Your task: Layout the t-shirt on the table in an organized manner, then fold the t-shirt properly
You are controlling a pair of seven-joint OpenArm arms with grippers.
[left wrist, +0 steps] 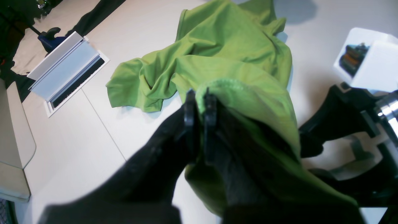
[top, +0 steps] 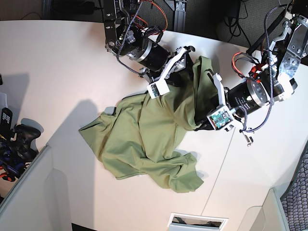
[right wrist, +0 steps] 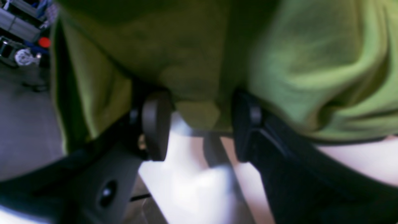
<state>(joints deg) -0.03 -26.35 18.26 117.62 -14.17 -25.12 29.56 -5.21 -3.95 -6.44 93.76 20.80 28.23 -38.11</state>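
The t-shirt (top: 149, 144) was soft, light cotton that sagged and bunched wherever it was unsupported, so it would drape rather than keep any shape; a judgement, but the best places to take hold looked like a hemmed edge or a shoulder seam, where the doubled cloth gives the pads something to bite. It was plain olive green with no print, heavily creased, most of it lying in a loose heap on the white bench (top: 57, 67) below and ahead of both arms, one part pulled up between them.

The left gripper (left wrist: 200, 102) was clenched on a stitched edge of the shirt, the cloth falling away over its right side and spreading onto the bench ahead of it. The right gripper (right wrist: 199, 124) stood with its jaws partly open, a fold of shirt hanging just above and between them (whether the pads touched the cloth could not be told, the view being blurred). Nothing was clamped there, so the left arm alone carried the raised part.
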